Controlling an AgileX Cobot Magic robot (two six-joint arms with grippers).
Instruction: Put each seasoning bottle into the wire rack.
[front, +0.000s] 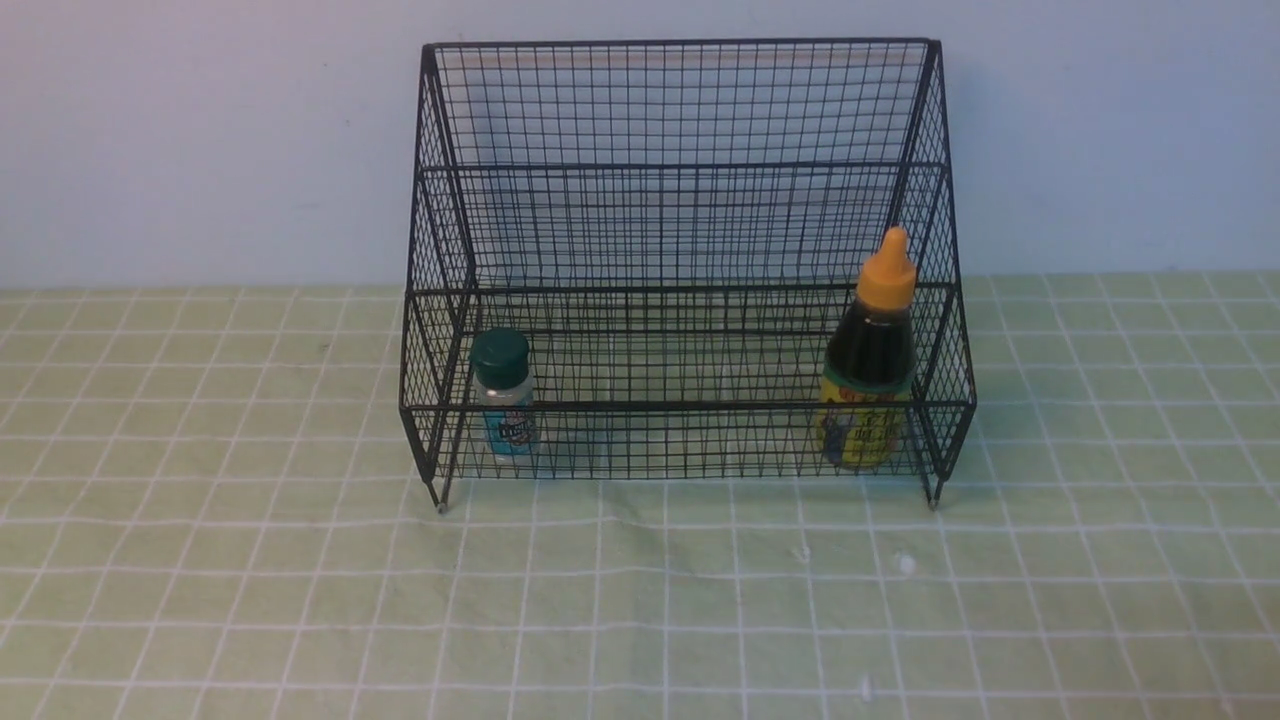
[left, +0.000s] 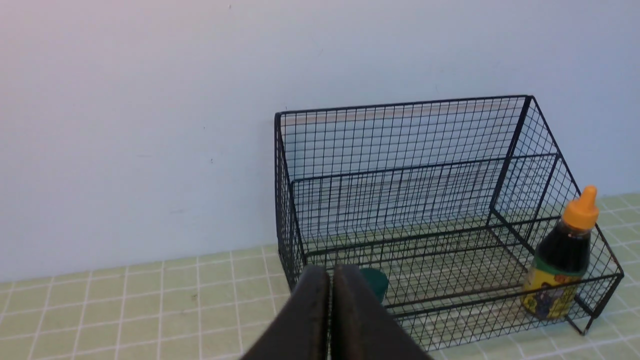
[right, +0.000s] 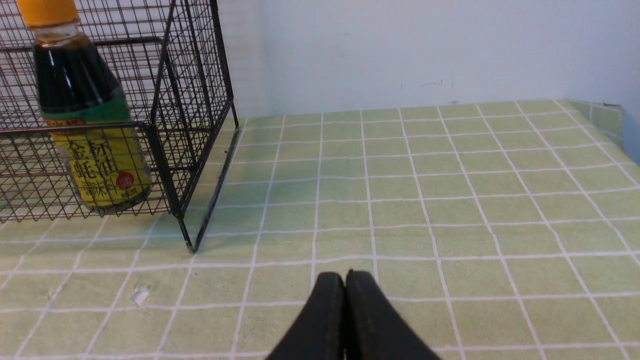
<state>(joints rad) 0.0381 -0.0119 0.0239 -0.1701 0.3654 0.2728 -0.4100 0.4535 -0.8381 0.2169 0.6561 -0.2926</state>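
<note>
The black wire rack (front: 680, 170) stands on the checked cloth against the wall. The small clear shaker (front: 503, 395) with dark green cap and teal label stands upright in the rack's front tier at its left end. The dark-liquid bottle (front: 872, 355) with orange cap and yellow label stands upright at the right end. In the left wrist view my left gripper (left: 330, 272) is shut and empty, back from the rack (left: 400, 165), with the shaker's green cap (left: 376, 283) just behind its tips. In the right wrist view my right gripper (right: 345, 276) is shut and empty above the cloth, away from the bottle (right: 87, 120).
A pale green checked cloth (front: 640, 600) covers the table, with a pale wall behind. The table's right edge (right: 607, 120) shows in the right wrist view. Small white specks (front: 905, 565) lie on the cloth before the rack. Neither arm shows in the front view.
</note>
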